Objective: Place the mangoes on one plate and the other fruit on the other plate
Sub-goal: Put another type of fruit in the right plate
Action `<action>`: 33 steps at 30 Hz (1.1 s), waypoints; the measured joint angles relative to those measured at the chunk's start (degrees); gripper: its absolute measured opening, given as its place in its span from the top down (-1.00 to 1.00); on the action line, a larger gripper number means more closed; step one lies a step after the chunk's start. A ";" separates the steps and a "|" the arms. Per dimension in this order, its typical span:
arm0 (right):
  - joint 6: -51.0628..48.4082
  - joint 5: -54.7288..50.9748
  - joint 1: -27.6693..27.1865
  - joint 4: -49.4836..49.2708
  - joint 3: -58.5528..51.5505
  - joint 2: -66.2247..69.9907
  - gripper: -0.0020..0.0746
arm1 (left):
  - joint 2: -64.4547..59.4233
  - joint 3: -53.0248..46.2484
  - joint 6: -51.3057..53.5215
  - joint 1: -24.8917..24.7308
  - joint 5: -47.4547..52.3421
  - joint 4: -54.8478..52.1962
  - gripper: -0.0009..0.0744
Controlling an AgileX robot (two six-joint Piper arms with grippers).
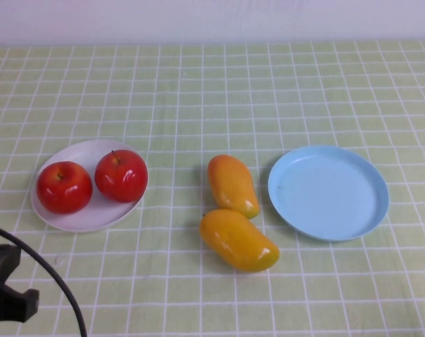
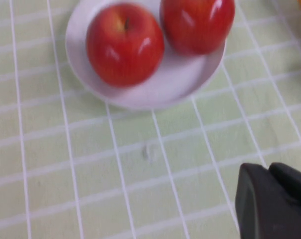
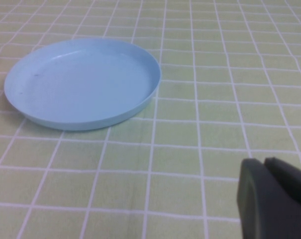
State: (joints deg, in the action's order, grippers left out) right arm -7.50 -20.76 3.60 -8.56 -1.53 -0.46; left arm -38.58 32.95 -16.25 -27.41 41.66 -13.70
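High view: we see both apples [image 1: 93, 181] on white plate [image 1: 82, 214], mangoes [image 1: 234, 210] touching, just beside bare blue plate [image 1: 329, 192]; left gripper [image 1: 5, 284] nearside of white plate, right gripper [image 3: 274, 199] out of view, fingers cannot tell

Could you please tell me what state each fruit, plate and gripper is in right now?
Apples: both upright on the white plate.
White plate: holds both apples.
Mangoes: on the cloth between the plates, touching.
Blue plate: empty.
Left gripper: near the table's front-left corner, holding nothing.
Right gripper: near the blue plate, holding nothing.
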 joint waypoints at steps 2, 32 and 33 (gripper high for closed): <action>0.00 0.00 0.00 0.00 0.00 0.00 0.99 | 1.25 -2.11 0.12 0.00 -5.90 -1.69 0.97; 0.00 -0.09 0.00 0.00 -0.22 0.00 0.99 | 39.20 -34.38 22.33 21.86 -20.04 12.83 0.97; 0.00 -0.09 0.00 0.00 -0.22 0.00 0.99 | 39.20 -34.38 22.33 21.86 -19.94 12.83 0.97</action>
State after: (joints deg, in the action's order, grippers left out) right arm -7.50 -20.85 3.60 -8.56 -1.75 -0.46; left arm 0.62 -1.42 6.08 -5.55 21.72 -0.88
